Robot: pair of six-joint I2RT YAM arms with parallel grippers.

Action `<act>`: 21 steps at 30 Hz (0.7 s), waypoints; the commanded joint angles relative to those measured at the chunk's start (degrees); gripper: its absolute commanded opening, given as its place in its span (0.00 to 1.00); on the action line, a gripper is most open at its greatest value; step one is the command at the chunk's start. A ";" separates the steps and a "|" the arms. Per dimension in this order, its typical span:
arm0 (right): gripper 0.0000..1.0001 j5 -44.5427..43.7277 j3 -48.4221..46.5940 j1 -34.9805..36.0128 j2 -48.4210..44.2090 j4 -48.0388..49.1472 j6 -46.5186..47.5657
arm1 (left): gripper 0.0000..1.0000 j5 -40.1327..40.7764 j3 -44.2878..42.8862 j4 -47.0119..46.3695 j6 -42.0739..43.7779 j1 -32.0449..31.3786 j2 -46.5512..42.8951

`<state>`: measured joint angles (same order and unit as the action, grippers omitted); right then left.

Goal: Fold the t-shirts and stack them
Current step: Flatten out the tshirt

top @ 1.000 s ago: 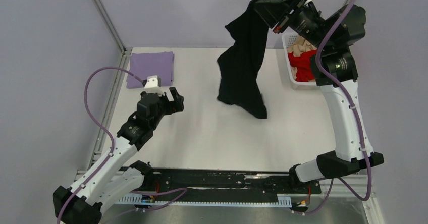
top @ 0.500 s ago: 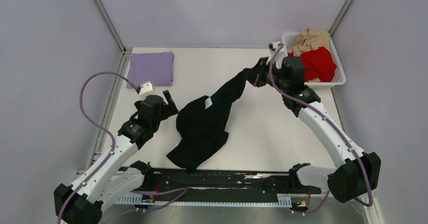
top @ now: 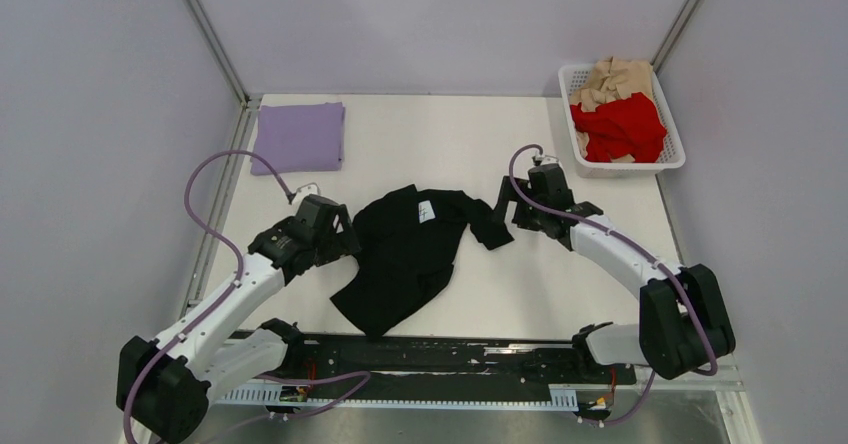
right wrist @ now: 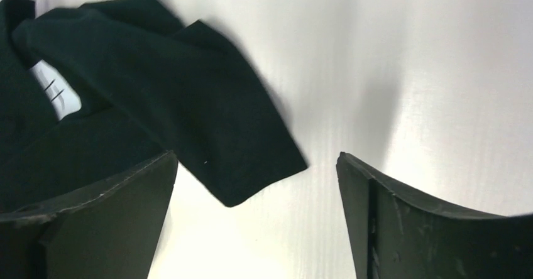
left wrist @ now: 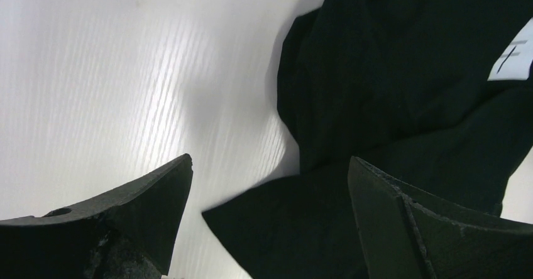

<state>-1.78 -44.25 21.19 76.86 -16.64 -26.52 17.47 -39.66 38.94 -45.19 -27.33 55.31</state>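
Observation:
A black t-shirt (top: 405, 254) lies crumpled in the middle of the table, its white tag (top: 425, 210) facing up. My left gripper (top: 341, 234) is open at the shirt's left edge. In the left wrist view a corner of the black cloth (left wrist: 390, 90) lies between the open fingers of that gripper (left wrist: 270, 159). My right gripper (top: 508, 201) is open beside the shirt's right sleeve (right wrist: 207, 115), holding nothing (right wrist: 256, 156). A folded lavender t-shirt (top: 298, 136) lies at the back left. Red (top: 620, 129) and tan (top: 613, 78) t-shirts sit bunched in a basket.
The white basket (top: 668, 160) stands at the back right corner. A metal frame post (top: 205, 29) and rail run along the table's left side. The black rail with both arm bases (top: 450, 356) lines the near edge.
The right arm swung down from high at the back, dragged the black t-shirt onto the table and let it go. The left gripper moved down to the shirt's edge.

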 commanded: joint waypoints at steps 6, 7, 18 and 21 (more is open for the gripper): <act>1.00 -3.13 1.53 -0.10 -7.69 2.93 2.96 | 1.00 -12.01 9.65 11.68 -10.38 0.14 -9.00; 1.00 -2.99 1.75 -0.10 -7.83 3.00 2.84 | 1.00 -12.54 10.28 11.51 -10.98 0.10 -9.17; 1.00 -4.36 3.20 -0.10 -8.53 3.90 2.35 | 0.80 -20.53 14.03 -1.66 -12.99 -0.67 -0.12; 1.00 -5.12 3.24 -0.09 -8.88 3.73 2.29 | 0.74 -20.93 14.77 -5.09 -13.52 -1.16 5.66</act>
<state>-4.97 -41.12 21.19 69.63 -15.44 -24.93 -0.86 -26.52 41.56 -56.75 -27.79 55.79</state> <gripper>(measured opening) 0.998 0.767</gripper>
